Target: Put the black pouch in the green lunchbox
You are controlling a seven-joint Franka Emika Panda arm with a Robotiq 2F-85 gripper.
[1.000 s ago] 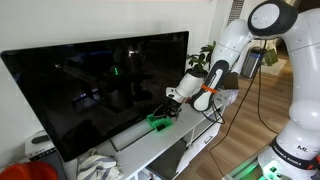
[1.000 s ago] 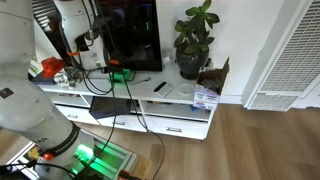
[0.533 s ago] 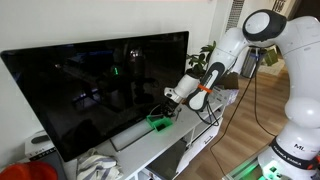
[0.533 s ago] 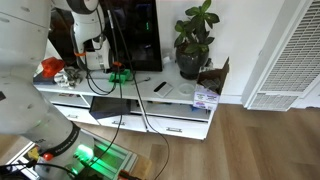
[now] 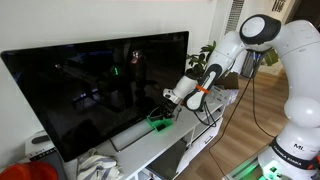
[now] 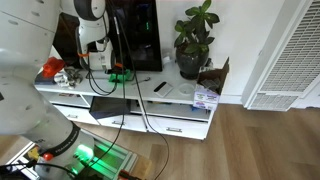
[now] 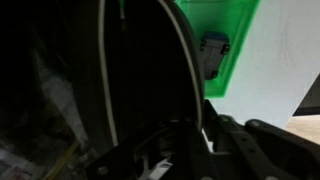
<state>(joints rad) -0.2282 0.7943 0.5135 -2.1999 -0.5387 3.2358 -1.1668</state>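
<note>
- The black pouch does not stand out clearly in any view. The dark bulk under my pincer (image 5: pixel 166 103), at and left of frame centre, is probably it.
- I hang just above the green lunchbox (image 5: pixel 158 121) at the foot of the TV (image 5: pixel 90 85), so a release should drop inside.
- My pincer is slightly open and opening; I cannot tell what it grips.
- A small grey item (image 7: pixel 213 50) lies in the box.

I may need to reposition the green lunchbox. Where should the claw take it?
Probably pinch one low side wall of the green lunchbox from straight above: it lies flat and open-topped on the white stand, with the TV close behind.
</note>
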